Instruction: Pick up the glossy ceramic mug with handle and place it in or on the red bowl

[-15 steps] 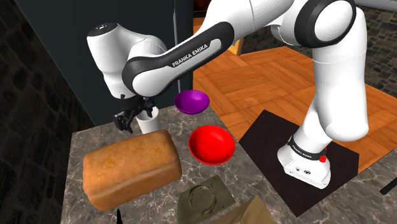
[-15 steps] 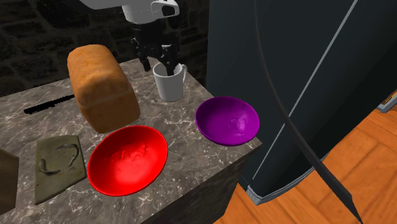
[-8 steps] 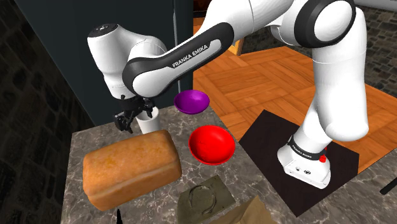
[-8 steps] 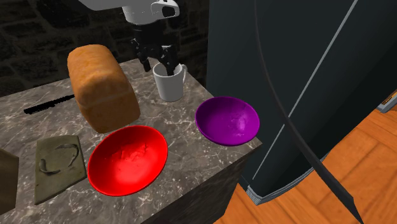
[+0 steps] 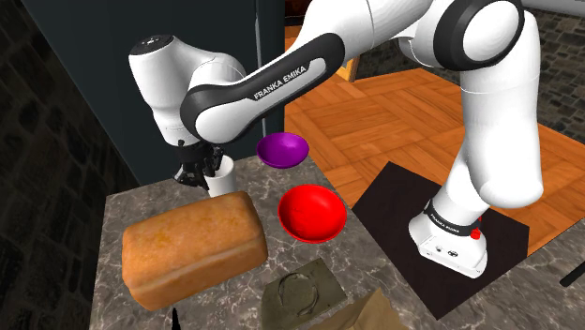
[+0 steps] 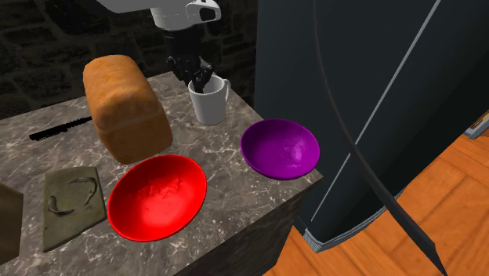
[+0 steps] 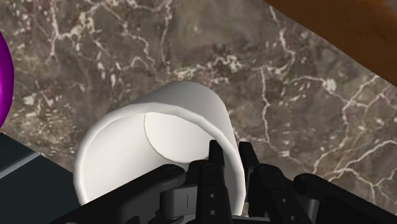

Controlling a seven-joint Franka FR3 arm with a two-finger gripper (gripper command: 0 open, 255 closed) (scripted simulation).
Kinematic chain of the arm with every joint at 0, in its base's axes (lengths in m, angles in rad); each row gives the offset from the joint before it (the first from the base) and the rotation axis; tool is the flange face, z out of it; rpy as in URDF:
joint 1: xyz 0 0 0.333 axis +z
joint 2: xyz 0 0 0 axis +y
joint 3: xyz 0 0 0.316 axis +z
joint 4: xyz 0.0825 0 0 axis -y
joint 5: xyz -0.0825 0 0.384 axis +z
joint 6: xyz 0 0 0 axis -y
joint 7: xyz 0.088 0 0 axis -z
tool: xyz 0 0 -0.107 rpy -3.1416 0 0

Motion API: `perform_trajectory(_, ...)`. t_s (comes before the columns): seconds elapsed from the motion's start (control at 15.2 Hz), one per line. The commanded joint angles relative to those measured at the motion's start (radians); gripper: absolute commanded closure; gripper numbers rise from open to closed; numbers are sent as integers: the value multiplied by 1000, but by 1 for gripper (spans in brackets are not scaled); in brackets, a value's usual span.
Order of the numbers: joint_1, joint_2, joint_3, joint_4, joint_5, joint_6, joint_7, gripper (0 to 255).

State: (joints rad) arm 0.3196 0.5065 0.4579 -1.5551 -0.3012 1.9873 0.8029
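Gripper (image 7: 231, 151) hangs straight down from the arm's bent wrist, its fingers pinched shut across the white mug's (image 7: 127, 149) wall, above the marble table (image 7: 305, 108).

Even, moderately bright light, with faint soft shadows and dim backgrounds.

What things look made of

The white mug with a handle (image 6: 210, 110) looks smooth and plain. The round red bowl (image 6: 157, 196) and round purple bowl (image 6: 280, 149) shine. The grey veined stone counter (image 6: 227, 180) looks polished. The brown bread loaf (image 6: 125, 102) looks rough. The orange floor (image 5: 412, 122) is wood.
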Motion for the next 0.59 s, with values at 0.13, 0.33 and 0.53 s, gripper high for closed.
perform_trajectory(0.13,0,-5,1,7,3,-11,-2,255)
perform_trajectory(0.33,-1,-17,5,30,10,-44,-9,255)
perform_trajectory(0.53,0,-27,9,55,17,-78,-15,255)
